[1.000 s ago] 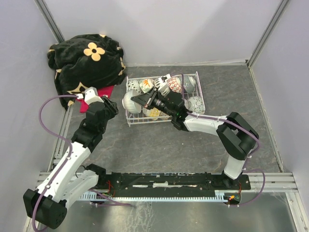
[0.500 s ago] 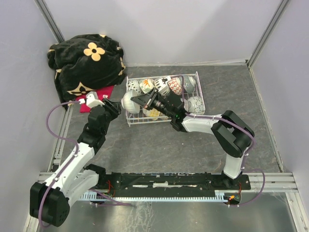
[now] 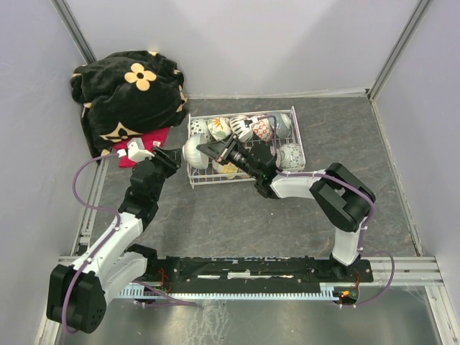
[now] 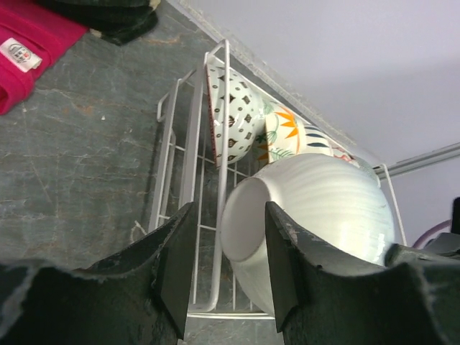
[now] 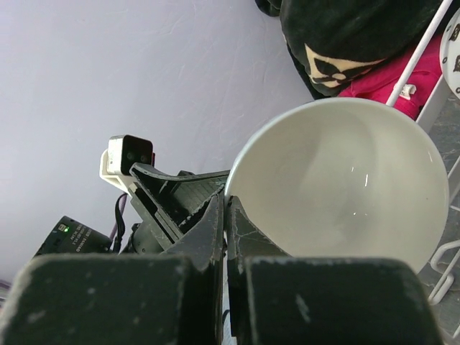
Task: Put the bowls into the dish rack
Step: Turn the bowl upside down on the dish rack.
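A plain white bowl (image 3: 192, 150) hangs tilted over the left end of the white wire dish rack (image 3: 223, 181). My right gripper (image 3: 210, 149) is shut on its rim (image 5: 237, 188), and the right wrist view looks into its hollow (image 5: 345, 187). My left gripper (image 3: 172, 157) stands open at the bowl's underside. In the left wrist view the bowl's foot (image 4: 248, 223) sits between the left gripper's (image 4: 228, 266) spread fingers, with a gap on the left side. Several patterned bowls (image 3: 241, 128) stand on edge in the rack, among them a black-and-white one (image 4: 233, 115).
A black blanket with a yellow flower (image 3: 129, 90) is heaped in the far left corner, over a pink cloth (image 3: 147, 140) beside the rack. Grey walls close the table on three sides. The two arms almost meet at the rack's left end.
My left gripper has swung right and forward up to the white bowl's base. The right gripper has kept the bowl in place.
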